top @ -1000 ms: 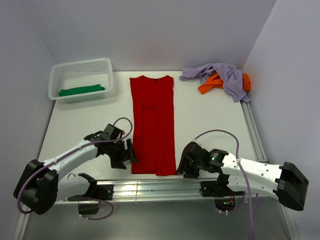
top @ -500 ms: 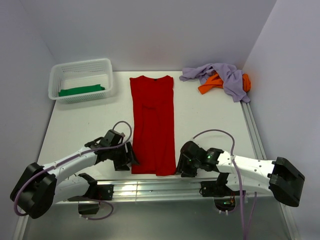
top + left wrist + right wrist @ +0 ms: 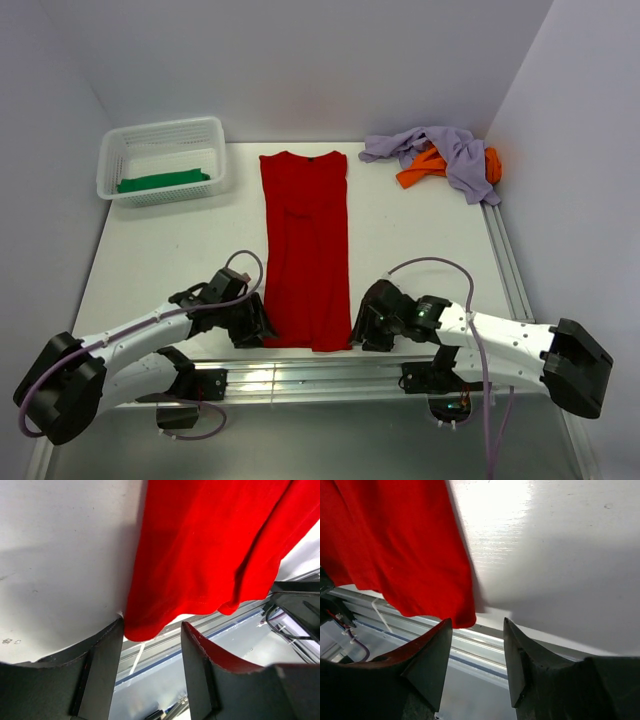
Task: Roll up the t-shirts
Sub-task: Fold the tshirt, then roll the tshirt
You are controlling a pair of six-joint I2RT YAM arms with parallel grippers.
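Note:
A bright red t-shirt (image 3: 305, 250), folded into a long strip, lies flat down the middle of the table. My left gripper (image 3: 256, 326) sits low at its near left corner. In the left wrist view that red corner (image 3: 150, 625) pokes between the two dark fingers (image 3: 102, 672), which stand apart from each other. My right gripper (image 3: 364, 329) is at the near right corner, open. That hem corner (image 3: 462, 615) lies just off its left fingertip (image 3: 437, 650). A green t-shirt (image 3: 165, 182) lies in the basket. A lavender t-shirt (image 3: 447, 146) and an orange one (image 3: 424, 168) are heaped at the back right.
A white mesh basket (image 3: 112, 152) stands at the back left. An aluminium rail (image 3: 300, 378) runs along the near table edge, right under both grippers, and another rail (image 3: 505, 262) lines the right side. Walls close in on the left, back and right.
My left gripper has slid toward the near edge, to the shirt's corner, and its jaws have narrowed. The right gripper shifted slightly at the other corner. The shirt has not moved.

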